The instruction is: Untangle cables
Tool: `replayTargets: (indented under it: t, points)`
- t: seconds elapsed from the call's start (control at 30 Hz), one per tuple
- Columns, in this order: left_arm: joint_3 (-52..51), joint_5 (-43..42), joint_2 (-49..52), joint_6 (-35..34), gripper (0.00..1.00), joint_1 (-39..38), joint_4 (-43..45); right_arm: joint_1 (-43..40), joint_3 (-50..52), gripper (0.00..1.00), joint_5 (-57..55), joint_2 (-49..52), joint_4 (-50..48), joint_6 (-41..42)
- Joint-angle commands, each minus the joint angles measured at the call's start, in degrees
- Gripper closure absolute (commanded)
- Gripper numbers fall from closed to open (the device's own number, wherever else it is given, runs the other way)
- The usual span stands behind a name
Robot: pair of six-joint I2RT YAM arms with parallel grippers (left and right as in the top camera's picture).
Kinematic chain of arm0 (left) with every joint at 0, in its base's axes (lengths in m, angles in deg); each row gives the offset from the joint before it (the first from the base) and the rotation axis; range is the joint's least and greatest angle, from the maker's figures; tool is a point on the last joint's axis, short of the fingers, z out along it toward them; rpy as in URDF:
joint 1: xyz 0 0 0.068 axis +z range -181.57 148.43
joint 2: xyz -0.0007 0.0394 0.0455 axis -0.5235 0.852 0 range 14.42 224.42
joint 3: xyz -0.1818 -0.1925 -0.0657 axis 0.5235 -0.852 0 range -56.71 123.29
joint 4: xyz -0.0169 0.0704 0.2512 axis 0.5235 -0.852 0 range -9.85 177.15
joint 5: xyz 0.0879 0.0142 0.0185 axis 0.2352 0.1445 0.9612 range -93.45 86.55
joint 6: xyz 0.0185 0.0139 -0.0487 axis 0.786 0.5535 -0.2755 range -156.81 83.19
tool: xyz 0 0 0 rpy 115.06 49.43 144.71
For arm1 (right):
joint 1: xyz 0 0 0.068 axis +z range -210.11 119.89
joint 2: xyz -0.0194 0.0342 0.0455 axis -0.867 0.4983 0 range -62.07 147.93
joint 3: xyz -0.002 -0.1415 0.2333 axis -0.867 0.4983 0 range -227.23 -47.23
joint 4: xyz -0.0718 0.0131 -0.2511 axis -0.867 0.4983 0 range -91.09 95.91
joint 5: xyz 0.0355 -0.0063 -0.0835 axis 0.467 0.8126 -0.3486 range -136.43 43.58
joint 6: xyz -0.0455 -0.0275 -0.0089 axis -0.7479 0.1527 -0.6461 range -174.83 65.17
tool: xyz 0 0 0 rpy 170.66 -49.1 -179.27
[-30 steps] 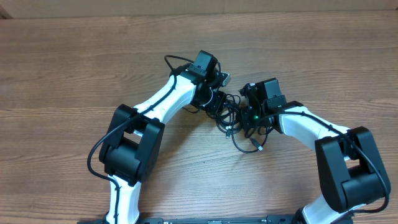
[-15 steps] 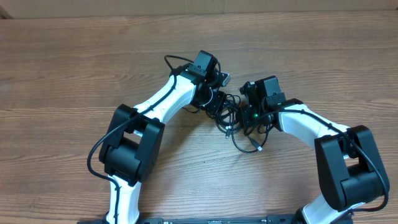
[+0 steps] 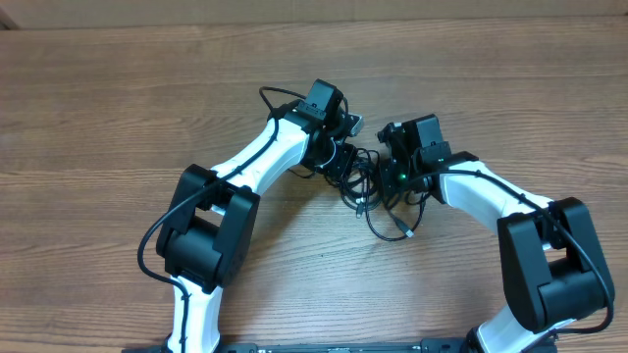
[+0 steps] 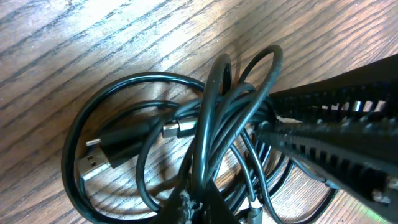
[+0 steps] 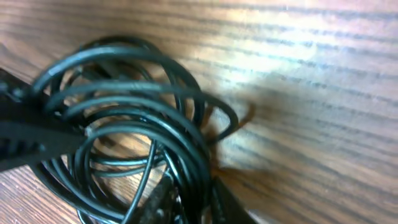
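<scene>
Clearly, the cables (image 3: 365,191) lie as one soft, light, springy knot on the worktop (image 3: 118,98) between my arms, my left claw (image 4: 193,206) pinched tight on some strands and my right claw (image 5: 189,199) nearly closed on others, so gripping close to a plug end (image 4: 93,163) seems safest.

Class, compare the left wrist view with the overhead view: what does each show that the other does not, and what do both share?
Only the left wrist view: close detail of the cables, with a silver plug end lying inside the loops and a second connector nearby. Only the overhead view: the left arm and right arm meeting over the tangle, and a loose cable tail trailing out toward the near edge. Both: black cables tangled together on the wooden table.
</scene>
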Motion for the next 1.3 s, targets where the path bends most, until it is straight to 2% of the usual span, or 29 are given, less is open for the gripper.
replayTargets:
  t: [0.0, 0.2, 0.27, 0.3, 0.37, 0.43, 0.63, 0.8, 0.83, 0.87, 0.9, 0.93, 1.03, 1.13, 1.27]
  points:
    - [1.1, -1.0, 0.6, 1.9, 0.96, -0.4, 0.0, -0.2, -1.7, 0.91, 0.0, 0.4, -0.4, 0.0]
    - [1.1, -1.1, 0.6, 1.9, 0.96, -0.4, 0.0, -0.2, -1.7, 0.96, -0.2, 0.4, 3.8, 0.0]
    - [1.1, -1.0, 0.6, 1.9, 0.96, -0.4, 0.0, -0.2, -1.7, 0.96, -3.5, 0.4, 5.8, 2.2]
    - [1.1, -1.0, 0.6, 1.9, 0.96, -0.4, 0.0, -0.2, -1.7, 0.96, -5.7, 0.4, 6.2, 4.4]
    - [1.1, -0.4, 0.6, 1.8, 0.96, -0.4, -0.3, -1.4, -1.7, 0.96, -16.0, 0.4, 8.7, 17.4]
    - [1.1, 3.6, 0.6, -1.1, 0.96, -0.3, -0.8, -4.7, -1.7, 0.96, -18.4, 0.4, 11.1, 26.4]
    - [1.1, 15.8, 0.6, -9.0, 0.96, -0.1, -1.8, -11.5, -1.7, 0.96, -18.1, 0.4, 19.8, 27.2]
    - [1.1, 16.6, 0.6, -10.4, 0.96, 2.3, -2.3, -13.7, -1.7, 0.96, -21.7, 0.4, 26.3, 27.5]
    - [1.1, 16.6, 0.6, -10.4, 0.96, 2.8, -2.5, -14.0, -1.7, 0.94, -22.3, 0.4, 26.9, 28.4]
    - [1.1, 16.6, 0.6, -10.4, 0.96, 3.4, -2.9, -14.3, -1.7, 0.69, -22.3, 0.4, 26.7, 28.8]
    - [1.1, 16.5, 0.6, -10.4, 0.96, 4.1, -3.3, -14.3, -1.7, 0.54, -20.9, 0.4, 25.8, 28.7]
    - [1.1, 16.3, 0.6, -10.4, 0.96, 4.3, -3.5, -14.3, -1.7, 0.43, -19.6, 0.4, 25.6, 28.7]
    - [1.1, 13.3, 0.6, -9.9, 0.96, 4.5, -3.5, -14.3, -1.7, 0.36, -18.1, 0.4, 25.5, 27.6]
    - [1.1, 6.9, 0.6, -6.4, 0.96, 4.5, -2.8, -14.3, -2.3, 0.34, -15.8, 0.4, 25.2, 23.3]
    - [1.1, 6.0, 0.6, -5.4, 0.96, 4.5, -2.4, -14.3, -9.2, 0.34, -14.4, -0.2, 29.6, 17.8]
